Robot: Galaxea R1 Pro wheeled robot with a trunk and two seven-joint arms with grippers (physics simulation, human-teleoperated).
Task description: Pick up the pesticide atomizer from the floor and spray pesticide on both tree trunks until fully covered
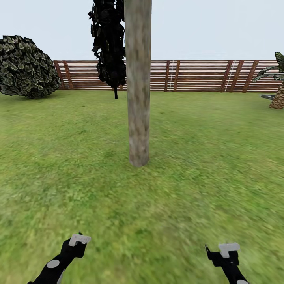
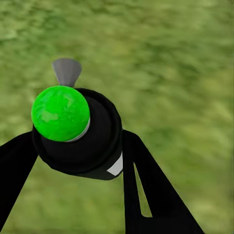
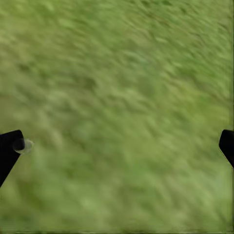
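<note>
The small black pesticide atomizer with its bright green round cap [image 2: 73,129] sits between the two black fingers of the left gripper [image 2: 80,161], which are closed against its body on either side; a grey nozzle tip pokes out beyond the green cap. In the head view the left gripper [image 1: 79,241] hangs low over the blurry green lawn [image 1: 197,189], and the right gripper [image 1: 227,252] hangs low on the other side. The right gripper's black fingertips [image 3: 10,148] are spread wide apart with nothing but grass between them.

Straight ahead stands the thick, pale grey-beige mottled tree trunk [image 1: 138,83], well apart from both grippers. Behind it hangs dark jagged foliage [image 1: 108,43], with a round leafy bush [image 1: 25,67] to the left, a brown horizontal-slat wooden fence [image 1: 197,75] across the back, and a palm-like plant [image 1: 278,85] at the right edge.

The likely risks from here, as I judge them: the trunk looks too far for the spray to reach, so spraying now could wet only grass. The nozzle appears to point down at the lawn, so the wrist would need to lift toward the bark. The hold on the smooth bottle seems slim, and a quick swing could let it slip. Only one trunk is in the foreground, so coverage of the second remains undone
</note>
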